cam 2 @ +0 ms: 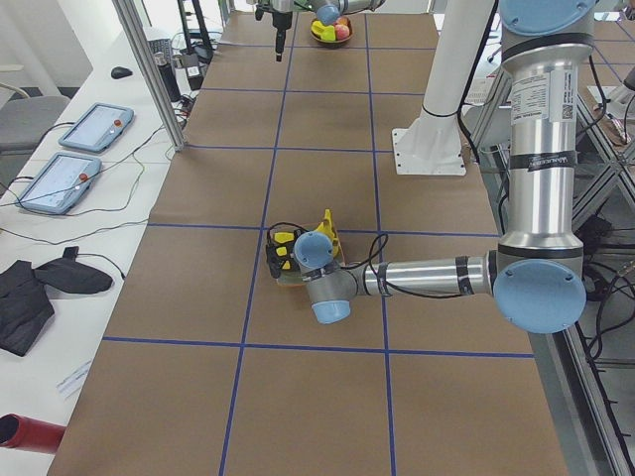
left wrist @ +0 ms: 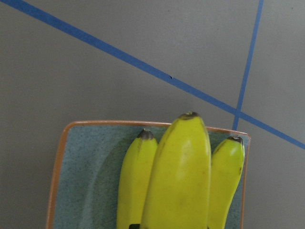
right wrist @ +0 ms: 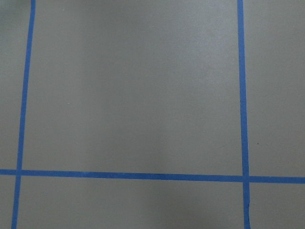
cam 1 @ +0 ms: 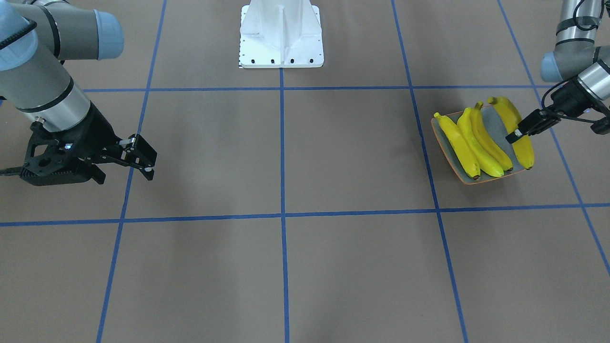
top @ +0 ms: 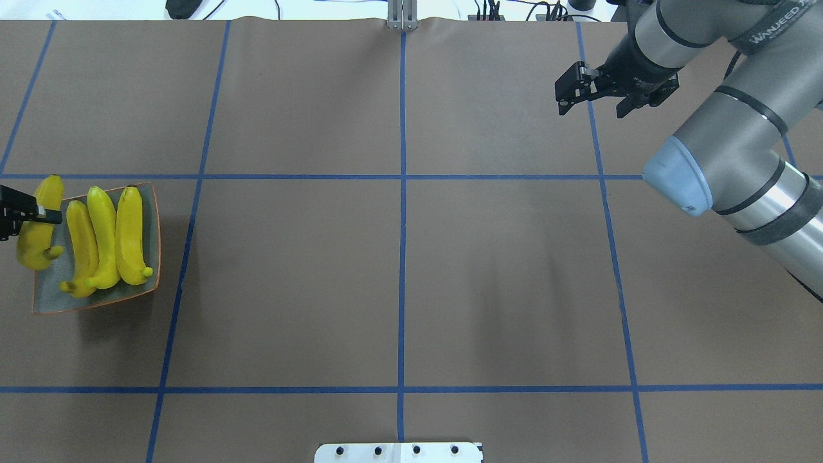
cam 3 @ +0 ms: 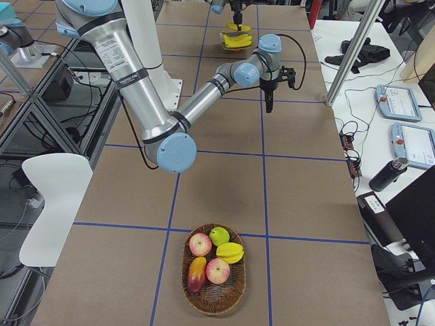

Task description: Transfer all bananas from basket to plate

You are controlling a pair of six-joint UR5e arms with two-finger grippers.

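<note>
1. Looking from the front, all four bananas (cam 1: 472,143) are at the plate (cam 1: 493,121). The left hand (cam 1: 513,136) grips the last banana (cam 1: 524,152) at the plate's outer edge. The right hand (cam 1: 147,162) hangs wide, holding nothing.
2. From above, that banana sticks out past the plate.
3. From the right side, the basket (cam 3: 212,307) shows other fruit (cam 3: 217,270) and no bananas.
4. Letting go looks like the only job left.

bright, even light from above over the brown counter (top: 398,257). a soft shadow hugs the plate (top: 51,292), faint broad shade mid-counter. left wrist view a touch soft on the closest banana (left wrist: 178,181); right wrist view dims top left.
</note>
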